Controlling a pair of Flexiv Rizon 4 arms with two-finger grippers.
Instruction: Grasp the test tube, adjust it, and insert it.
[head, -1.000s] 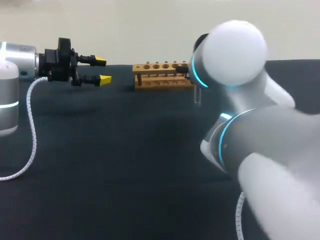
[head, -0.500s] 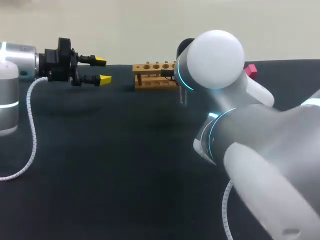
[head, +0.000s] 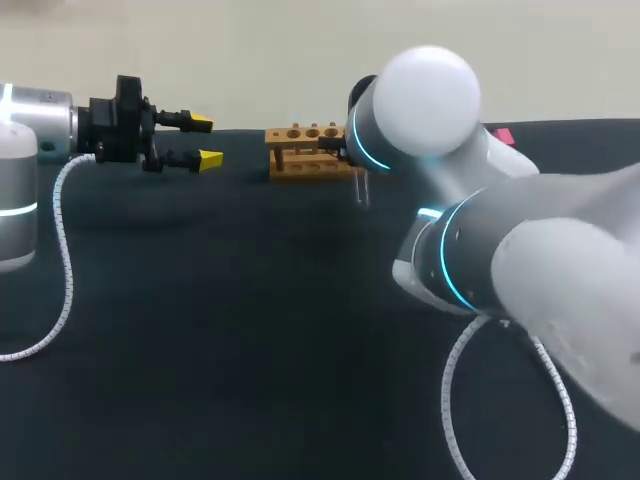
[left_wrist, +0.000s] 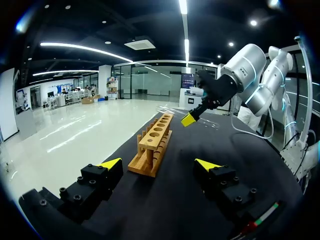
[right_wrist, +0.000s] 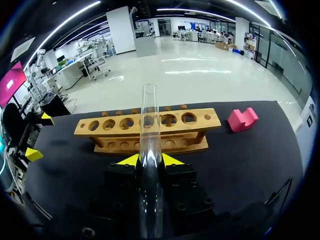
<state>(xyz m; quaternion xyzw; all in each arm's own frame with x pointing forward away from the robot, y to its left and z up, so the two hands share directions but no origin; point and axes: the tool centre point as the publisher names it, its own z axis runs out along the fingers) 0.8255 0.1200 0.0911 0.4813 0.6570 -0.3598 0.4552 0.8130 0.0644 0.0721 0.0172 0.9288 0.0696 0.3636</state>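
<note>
While the right tool is pinching it, tube: seeming light, slick, brittle glass.
Hold: gripping mid-body, gently, is looking safest.
Left tool: standing open, empty.

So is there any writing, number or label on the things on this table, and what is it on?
None that can be read.
The tube, the rack and the pink block show no print.
The left gripper and the right gripper show none either.
</note>
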